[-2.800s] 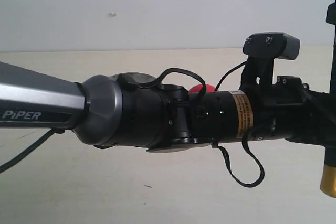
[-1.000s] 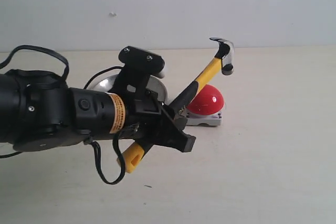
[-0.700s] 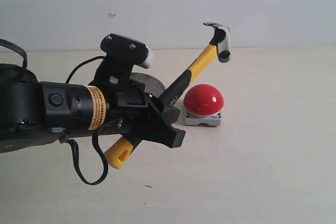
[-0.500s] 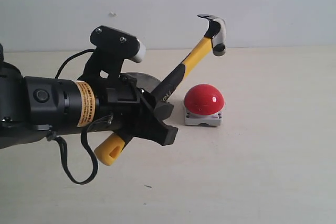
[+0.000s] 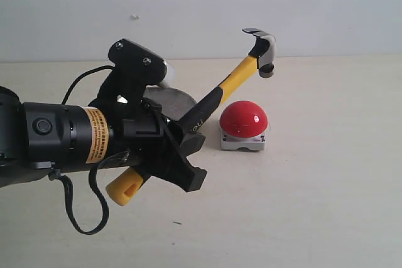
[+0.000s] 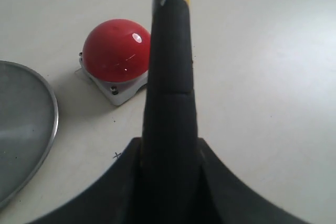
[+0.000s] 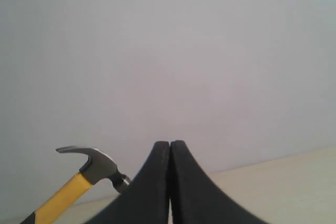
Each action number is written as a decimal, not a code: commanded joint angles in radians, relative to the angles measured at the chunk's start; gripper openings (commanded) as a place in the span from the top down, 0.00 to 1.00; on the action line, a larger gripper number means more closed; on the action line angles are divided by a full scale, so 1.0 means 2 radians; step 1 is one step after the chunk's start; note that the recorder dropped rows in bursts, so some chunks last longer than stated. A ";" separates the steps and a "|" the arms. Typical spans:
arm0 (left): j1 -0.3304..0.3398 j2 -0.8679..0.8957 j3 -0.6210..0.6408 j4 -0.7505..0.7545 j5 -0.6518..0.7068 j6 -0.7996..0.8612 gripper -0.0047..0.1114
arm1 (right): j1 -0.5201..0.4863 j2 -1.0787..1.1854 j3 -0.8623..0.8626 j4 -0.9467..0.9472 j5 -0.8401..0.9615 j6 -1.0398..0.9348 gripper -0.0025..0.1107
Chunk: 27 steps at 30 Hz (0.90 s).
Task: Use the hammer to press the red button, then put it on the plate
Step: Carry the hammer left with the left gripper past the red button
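Pale tabletop (image 5: 314, 218) under a level left arm; its pincer (image 5: 188, 155) clamps the hammer (image 5: 232, 83) by the black grip, head tilted toward 1 o'clock, above the red button (image 5: 244, 119). Plate (image 5: 179, 100) at the button's 9 o'clock. Right pincer (image 7: 170, 182) pressed together, empty.

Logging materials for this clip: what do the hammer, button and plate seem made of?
Hammer: dark head with a shiny face, likely steel; yellow handle with matte black grip, probably rubber or plastic. Button: glossy red plastic, sharp highlights; its pale grey base, material unclear. Plate: dull grey metal, apparently, with a brighter raised rim.
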 commanded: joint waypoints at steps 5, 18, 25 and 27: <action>0.004 -0.011 0.006 -0.004 -0.038 0.002 0.96 | 0.001 0.001 0.002 -0.007 0.090 -0.005 0.98; 0.055 0.015 0.040 -0.022 -0.132 0.000 0.96 | 0.001 0.001 0.002 -0.013 0.196 -0.005 0.98; 0.055 0.099 0.017 -0.081 -0.150 0.029 0.96 | 0.001 0.001 0.002 -0.010 0.197 -0.005 0.98; 0.055 0.106 0.011 -0.083 -0.150 0.029 0.96 | 0.001 0.001 0.002 -0.009 0.197 -0.005 0.98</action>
